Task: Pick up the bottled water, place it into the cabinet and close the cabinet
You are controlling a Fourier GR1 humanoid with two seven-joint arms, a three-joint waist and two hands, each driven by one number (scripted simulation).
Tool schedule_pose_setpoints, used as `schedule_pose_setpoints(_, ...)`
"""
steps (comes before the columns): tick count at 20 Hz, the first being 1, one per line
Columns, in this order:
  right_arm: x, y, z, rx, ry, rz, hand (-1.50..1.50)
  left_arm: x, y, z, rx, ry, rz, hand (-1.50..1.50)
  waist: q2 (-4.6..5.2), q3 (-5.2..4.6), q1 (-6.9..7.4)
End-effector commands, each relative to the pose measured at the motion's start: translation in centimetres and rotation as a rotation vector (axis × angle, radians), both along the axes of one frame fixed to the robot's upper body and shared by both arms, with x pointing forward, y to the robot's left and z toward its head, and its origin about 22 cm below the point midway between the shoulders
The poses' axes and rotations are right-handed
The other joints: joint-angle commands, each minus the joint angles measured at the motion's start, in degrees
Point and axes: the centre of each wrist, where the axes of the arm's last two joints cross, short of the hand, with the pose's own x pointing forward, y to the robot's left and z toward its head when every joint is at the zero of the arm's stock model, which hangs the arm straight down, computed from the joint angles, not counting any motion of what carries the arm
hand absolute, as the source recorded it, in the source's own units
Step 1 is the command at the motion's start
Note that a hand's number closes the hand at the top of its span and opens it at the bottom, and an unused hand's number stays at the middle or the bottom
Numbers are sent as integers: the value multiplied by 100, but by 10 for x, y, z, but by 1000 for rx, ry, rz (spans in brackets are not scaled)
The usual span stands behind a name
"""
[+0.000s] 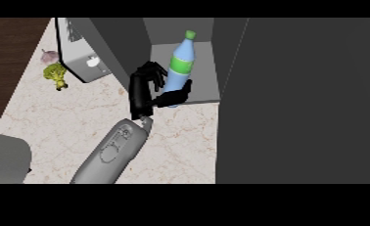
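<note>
Bottled water (179, 63) sits at the cabinet (202, 44) opening, lower end over the shelf's front edge; long axis near upright in view, tilted a little so the green cap points up and slightly right, base down-left; blue body, green label band round the middle. My hand (148, 93) is clamped on its lower half: fingers curled round the left side, thumb pressing across from the right below the label; the base is hidden behind my thumb and palm, so I can't tell whether it rests on the shelf. Which hand it is, can't tell for sure; only one grey forearm (114, 152) shows, coming up from the lower edge left of centre. Cabinet interior is light grey, nothing else visible in it; its dark open door (296, 102) fills the right side and cuts off whatever lies behind. Left on the marble counter (57, 122): a white appliance (85, 58), partly cropped; broccoli (55, 75) and what looks like garlic (49, 55) just beside it, small and hard to make out.
</note>
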Motion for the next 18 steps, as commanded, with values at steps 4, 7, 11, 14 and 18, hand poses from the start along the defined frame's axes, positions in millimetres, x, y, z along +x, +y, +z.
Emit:
schedule_pose_setpoints(4, 7, 3, 7, 10, -19, -6, -150, 59, 28, 28, 176, 6, 38, -150, 223, -65, -127)
schedule_pose_setpoints(7, 2, 2, -2, 14, 7, 8, -150, 67, 32, 33, 198, 15, 43, -150, 213, -62, -130)
schedule_pose_setpoints(11, 3, -1, 1, -12, -5, 8, -150, 69, 35, 35, 188, 36, 75, -150, 226, -65, -181)
schedule_pose_setpoints(14, 3, -1, -2, -5, 1, -8, -150, 64, 44, 29, 172, 59, 68, -150, 242, -71, -180)
schedule_pose_setpoints(18, 3, 0, -2, -2, -18, 7, -150, 66, 43, 30, 159, 57, 95, -150, 218, -69, -126)
